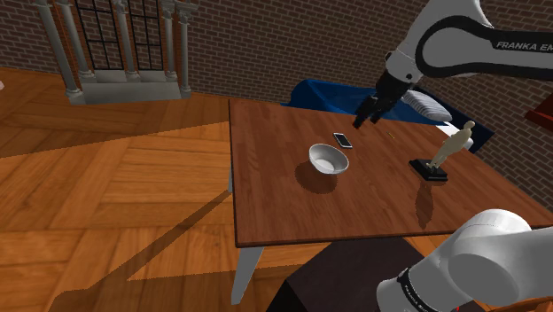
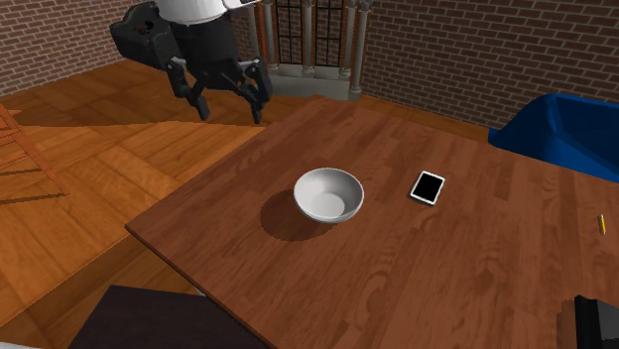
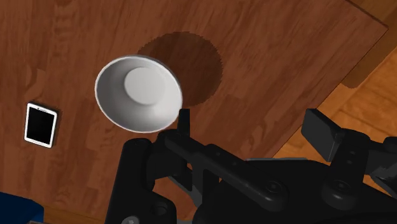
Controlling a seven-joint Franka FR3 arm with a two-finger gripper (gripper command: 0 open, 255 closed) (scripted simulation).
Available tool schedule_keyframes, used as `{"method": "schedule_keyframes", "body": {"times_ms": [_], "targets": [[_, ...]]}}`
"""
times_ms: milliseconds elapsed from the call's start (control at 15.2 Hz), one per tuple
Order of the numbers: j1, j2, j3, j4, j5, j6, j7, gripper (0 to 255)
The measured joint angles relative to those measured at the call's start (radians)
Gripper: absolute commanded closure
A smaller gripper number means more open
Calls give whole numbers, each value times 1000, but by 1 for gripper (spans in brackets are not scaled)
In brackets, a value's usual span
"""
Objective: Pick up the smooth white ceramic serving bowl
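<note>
In the shoulder view, my all-black two-finger claw (image 1: 368, 120) hangs in the air above a brown wooden table (image 1: 292, 204). Its fingers stand apart and hold nothing. The smooth white round bowl (image 1: 328, 159) sits upright on the tabletop below me, toward this view's left of the claw and well apart from it. A small white-edged phone with a black screen (image 1: 343, 140) lies flat just beyond the bowl. A pale figurine on a black base (image 1: 447, 151) stands on the other side of me, toward this view's right.

In the second exterior view, the claw (image 2: 231, 114) hovers over the table's (image 2: 397, 288) far-left edge, its two fingers spread with only air between them. The bowl (image 2: 328, 194) rests lower and toward this view's right of me, casting a round shadow toward this view's lower left. The phone (image 2: 429, 187) lies just past the bowl, farther from me.

In the wrist view, my claw (image 3: 251, 124) is parted. The bowl (image 3: 139, 93) lies on the table (image 3: 267, 51) ahead of one finger, outside the gap and untouched. The phone (image 3: 41, 125) lies beyond the bowl, on its side away from me.
</note>
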Motion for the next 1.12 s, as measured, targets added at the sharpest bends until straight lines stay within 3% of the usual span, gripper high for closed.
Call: {"method": "schedule_keyframes", "body": {"times_ms": [462,1122], "targets": [[-5,213,-45,-27,-19,219,-46,0],[-2,590,-81,60,4,477,-104,0]]}}
